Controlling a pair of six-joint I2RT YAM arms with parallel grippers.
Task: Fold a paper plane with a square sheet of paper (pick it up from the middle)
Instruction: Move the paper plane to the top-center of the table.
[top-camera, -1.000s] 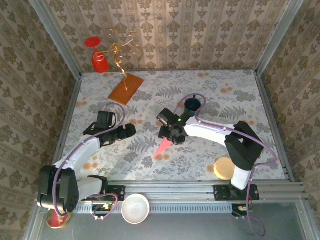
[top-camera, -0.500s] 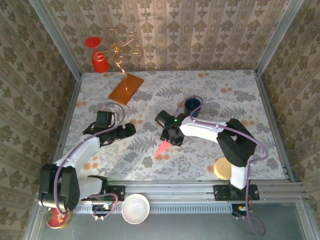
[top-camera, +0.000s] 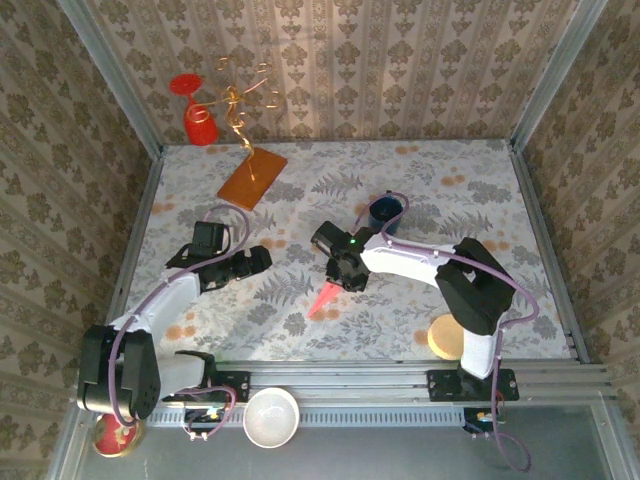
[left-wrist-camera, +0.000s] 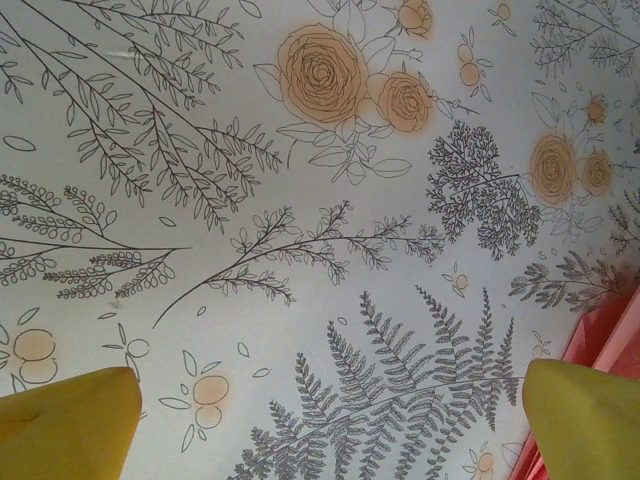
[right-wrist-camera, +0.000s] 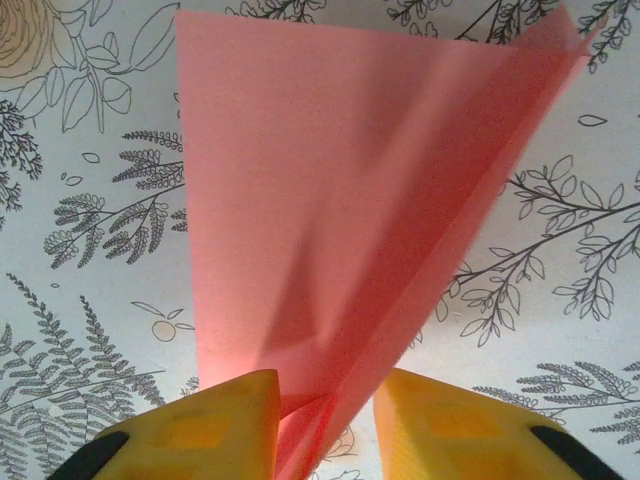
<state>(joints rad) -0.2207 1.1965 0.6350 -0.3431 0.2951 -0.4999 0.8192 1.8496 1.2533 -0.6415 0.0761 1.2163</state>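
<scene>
Nearest me, the pink paper plane (top-camera: 325, 297) sat on the desk (top-camera: 480, 220), nose toward the front edge. The right hand (right-wrist-camera: 325, 400) had its fingers nipped in on the plane's centre fold from both sides, probably to keep the layers together for a lift. Off to the left, the left hand (left-wrist-camera: 328, 420) hung wide open with nothing in it, parked ready to help, I'd guess. Further back sat the orange-brown board (top-camera: 252, 177), out of the way.

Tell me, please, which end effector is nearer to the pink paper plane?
Right. The right end effector has a folded edge of the paper plane between its fingers; the left end effector sits open, to the plane's left, apart from it.
</scene>
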